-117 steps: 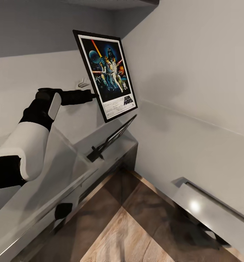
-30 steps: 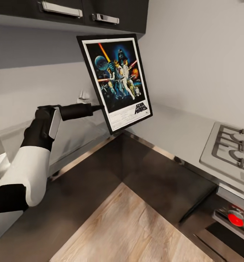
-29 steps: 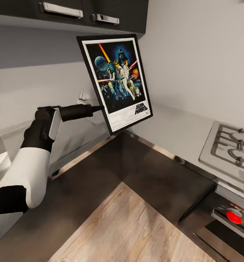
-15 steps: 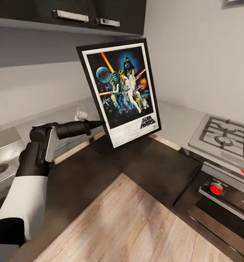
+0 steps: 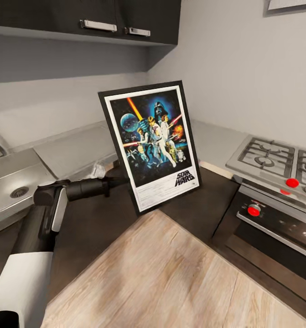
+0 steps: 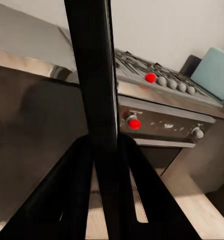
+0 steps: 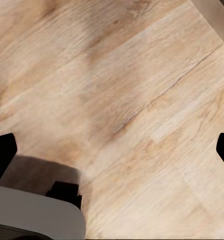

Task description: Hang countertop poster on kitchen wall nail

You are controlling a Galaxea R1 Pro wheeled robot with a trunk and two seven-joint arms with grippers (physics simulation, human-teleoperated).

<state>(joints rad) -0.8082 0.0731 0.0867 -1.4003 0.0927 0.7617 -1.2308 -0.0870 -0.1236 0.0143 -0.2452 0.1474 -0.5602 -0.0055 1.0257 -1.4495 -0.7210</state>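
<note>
Carrying phase. I hold the poster [image 5: 149,145] by its left frame edge, the left gripper [image 5: 118,175] pinched shut on it; between the fingers [image 6: 66,195] the frame stands edge-on, clear of the kitchen countertop [image 5: 75,148]. Risk, as I judge it: so narrow an edge grip may let the poster pivot or slip when swung. My left arm reaches forward, near level. The right gripper's fingertips [image 7: 2,150] stand wide apart above the wooden floor [image 7: 122,90].
</note>
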